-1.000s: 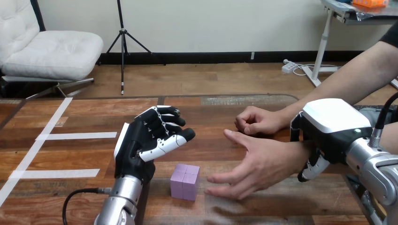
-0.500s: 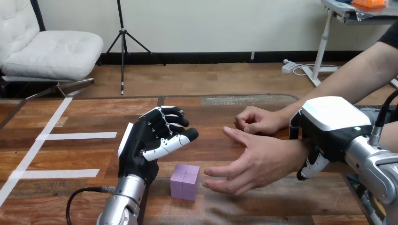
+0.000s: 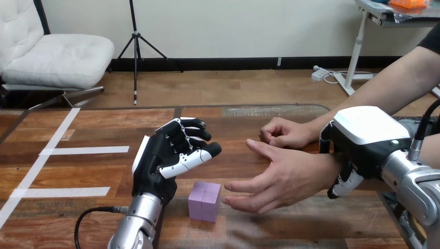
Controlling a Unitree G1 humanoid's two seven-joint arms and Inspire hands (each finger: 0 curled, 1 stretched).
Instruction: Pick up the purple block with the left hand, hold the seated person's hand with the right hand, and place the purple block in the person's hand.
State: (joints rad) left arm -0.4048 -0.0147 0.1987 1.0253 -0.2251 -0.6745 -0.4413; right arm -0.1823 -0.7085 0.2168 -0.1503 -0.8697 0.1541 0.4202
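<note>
Wooden table (image 3: 249, 120), plank top, with white tape strips (image 3: 85, 150) at the left side.

The block (image 3: 204, 201), purple, sat flat on the table near the front edge, about mid-width. Nothing touched it.

The left hand (image 3: 167, 158) hovered above the table, just left of the block and a little behind it, clear of it. The palm faced right. Its fingers (image 3: 188, 136) were curled well in, the thumb (image 3: 194, 155) stretched out toward the right, and the hand held nothing. The silver forearm (image 3: 134, 228) rose from the bottom edge.

The person's hand (image 3: 283, 179) reached in from the right, raised off the table with the fingers loose and pointing left. Its fingertips ended just right of the block, not touching it.

The right hand (image 3: 363, 136) sat over the wrist (image 3: 328, 168) of that hand, white shell uppermost. Its fingers (image 3: 346, 182) curled down round the wrist's near side, the tips showing below it, so it gripped the wrist.

The person's other hand (image 3: 283, 133) lay farther back on the table, loosely closed, apart from both robot hands.
</note>
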